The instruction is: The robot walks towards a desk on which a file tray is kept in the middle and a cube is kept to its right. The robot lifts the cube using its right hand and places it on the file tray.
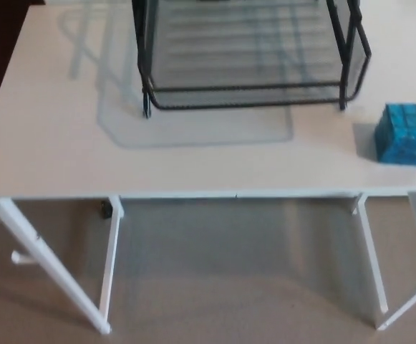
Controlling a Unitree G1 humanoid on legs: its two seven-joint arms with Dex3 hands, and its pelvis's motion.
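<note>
A black wire-mesh file tray (148, 79) stands at the middle back of the white desk (50, 143), its top cut off by the picture's upper edge. To its right, close to the desk's right side, sits a blue cube (406, 133) with a grid pattern on its faces. A gap of bare desk separates the cube from the tray's right front leg. Neither of my hands nor any part of my arms shows in the head view.
The desk's front edge (236, 193) runs across the middle of the picture. White legs (109, 265) stand below it on a beige carpet (229, 287). A dark upright surface stands at the far upper left.
</note>
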